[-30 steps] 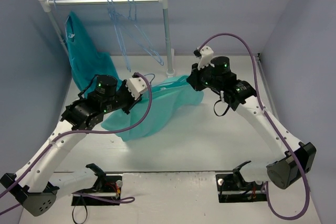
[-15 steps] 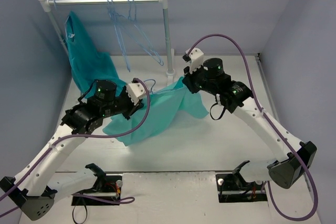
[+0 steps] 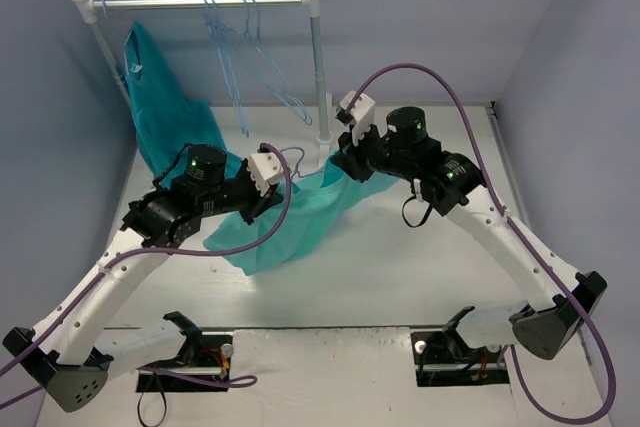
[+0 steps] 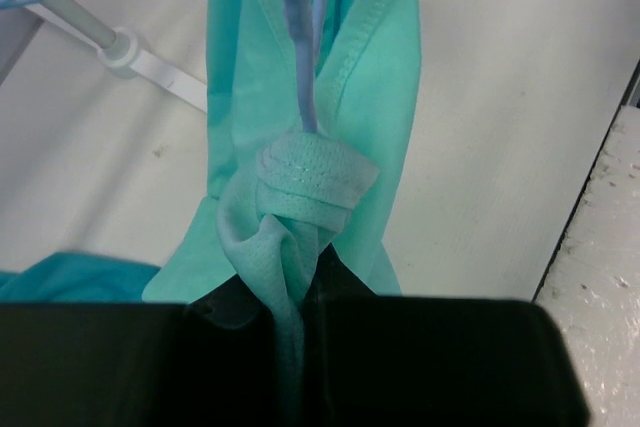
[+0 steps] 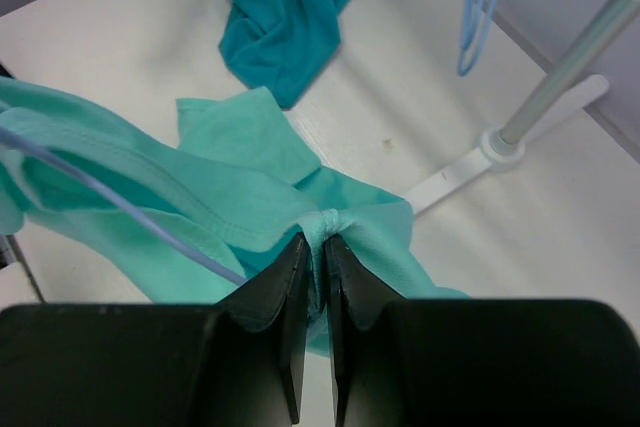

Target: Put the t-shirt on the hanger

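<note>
The mint-teal t-shirt (image 3: pixel 290 215) hangs bunched between my two grippers, its lower part draped on the table. My left gripper (image 3: pixel 277 179) is shut on a knot of its cloth (image 4: pixel 300 197) in the left wrist view (image 4: pixel 298 282). A pale-blue hanger wire (image 4: pixel 300 57) runs up out of that knot, inside the shirt's folds. My right gripper (image 3: pixel 336 161) is shut on a pinch of the shirt's edge (image 5: pixel 330 219) in the right wrist view (image 5: pixel 318 247). The same hanger wire (image 5: pixel 120 205) crosses the cloth to its left. The hanger's hook (image 3: pixel 290 153) shows between the grippers.
A white-and-metal clothes rail (image 3: pixel 200 2) stands at the back, its post base (image 5: pixel 500 142) close to my right gripper. Spare pale-blue hangers (image 3: pixel 245 57) and a darker turquoise garment (image 3: pixel 160 112) hang on it. The garment trails onto the table (image 5: pixel 285 7).
My right gripper has moved left toward the rail post and the left gripper, carrying the shirt's edge. The shirt has drawn into a narrower bunch. The left gripper has shifted slightly.
</note>
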`<state>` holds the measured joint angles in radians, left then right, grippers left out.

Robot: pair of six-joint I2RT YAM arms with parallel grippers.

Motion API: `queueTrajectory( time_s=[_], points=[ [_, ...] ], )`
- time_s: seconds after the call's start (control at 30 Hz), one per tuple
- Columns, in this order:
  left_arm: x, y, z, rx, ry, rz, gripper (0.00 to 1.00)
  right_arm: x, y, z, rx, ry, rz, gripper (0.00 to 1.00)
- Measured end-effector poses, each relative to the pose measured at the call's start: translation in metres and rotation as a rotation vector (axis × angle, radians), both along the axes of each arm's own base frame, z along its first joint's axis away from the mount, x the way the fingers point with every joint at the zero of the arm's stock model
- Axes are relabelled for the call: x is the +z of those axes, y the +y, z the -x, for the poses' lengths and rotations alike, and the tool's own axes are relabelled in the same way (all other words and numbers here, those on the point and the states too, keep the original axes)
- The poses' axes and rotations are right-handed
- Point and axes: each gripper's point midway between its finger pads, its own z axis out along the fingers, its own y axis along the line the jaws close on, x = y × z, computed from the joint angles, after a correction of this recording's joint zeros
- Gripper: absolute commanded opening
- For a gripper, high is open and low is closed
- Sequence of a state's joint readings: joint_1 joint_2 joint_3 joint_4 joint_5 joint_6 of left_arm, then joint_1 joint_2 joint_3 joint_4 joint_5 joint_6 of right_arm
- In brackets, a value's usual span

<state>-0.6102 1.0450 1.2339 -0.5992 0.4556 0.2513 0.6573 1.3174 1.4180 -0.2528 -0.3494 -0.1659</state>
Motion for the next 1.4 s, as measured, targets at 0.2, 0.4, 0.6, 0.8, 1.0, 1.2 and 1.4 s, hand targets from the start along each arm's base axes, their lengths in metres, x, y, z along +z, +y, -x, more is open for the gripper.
queueTrajectory(
  time_s=[0.2, 0.4, 0.6, 0.8, 1.0, 1.2, 1.4],
  points=[
    [0.002, -0.002, -0.002, 0.018, -0.033, 0.053, 0.00, -0.002, 0.010, 0.011, 0.062, 0.016, -0.013, 0.21],
    [-0.015, 0.004, 0.007, 0.038, -0.031, 0.089, 0.00, -0.027, 0.000, 0.018, 0.046, 0.053, 0.023, 0.54],
    [-0.024, 0.003, 0.009, 0.060, -0.033, 0.150, 0.00, -0.018, -0.006, 0.020, 0.027, 0.033, 0.012, 0.71],
    [-0.025, 0.000, 0.006, 0.073, -0.032, 0.181, 0.00, -0.011, -0.018, 0.018, 0.013, 0.033, -0.006, 0.74],
    [-0.025, 0.001, 0.004, 0.077, -0.041, 0.179, 0.00, -0.014, -0.057, 0.004, -0.027, 0.054, 0.027, 0.75],
    [-0.023, 0.002, 0.010, 0.044, -0.035, 0.162, 0.00, -0.025, -0.054, 0.016, 0.103, 0.065, 0.093, 0.70],
    [-0.004, -0.002, 0.015, -0.012, -0.051, 0.160, 0.00, -0.050, -0.041, 0.015, 0.197, 0.101, 0.171, 0.60]
  ],
)
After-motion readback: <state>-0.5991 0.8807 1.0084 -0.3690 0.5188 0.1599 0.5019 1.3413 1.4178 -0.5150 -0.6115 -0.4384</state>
